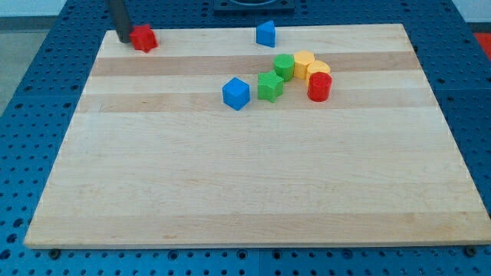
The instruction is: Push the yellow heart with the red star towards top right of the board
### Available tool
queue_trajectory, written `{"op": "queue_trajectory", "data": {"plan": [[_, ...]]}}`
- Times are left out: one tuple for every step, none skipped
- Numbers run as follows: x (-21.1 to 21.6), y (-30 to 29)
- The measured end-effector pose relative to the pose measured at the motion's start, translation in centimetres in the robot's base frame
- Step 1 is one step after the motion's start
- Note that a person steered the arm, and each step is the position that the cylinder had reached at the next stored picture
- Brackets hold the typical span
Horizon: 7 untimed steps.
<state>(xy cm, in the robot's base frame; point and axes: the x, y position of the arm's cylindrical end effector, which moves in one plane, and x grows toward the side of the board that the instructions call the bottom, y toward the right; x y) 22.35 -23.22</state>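
The red star (143, 37) lies at the board's top left corner. My tip (123, 36) rests just left of it, touching or nearly touching it. The yellow heart (317, 70) sits in a cluster right of the board's centre top, pressed between a yellow block (304, 61) and a red cylinder (319, 87). The rod rises out of the view's top.
A green block (284, 66) and a green star (269, 86) lie left of the cluster. A blue cube (236, 93) sits further left. A blue block (265, 34) sits near the top edge. The wooden board (245, 192) lies on a blue perforated table.
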Motion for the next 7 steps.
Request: {"op": "queue_trajectory", "data": {"plan": [[0.5, 3.7], [-0.7, 3.5], [-1.2, 5.4], [0.2, 7.9], [1.1, 8.7], [1.2, 7.3], [3.8, 8.8]]}}
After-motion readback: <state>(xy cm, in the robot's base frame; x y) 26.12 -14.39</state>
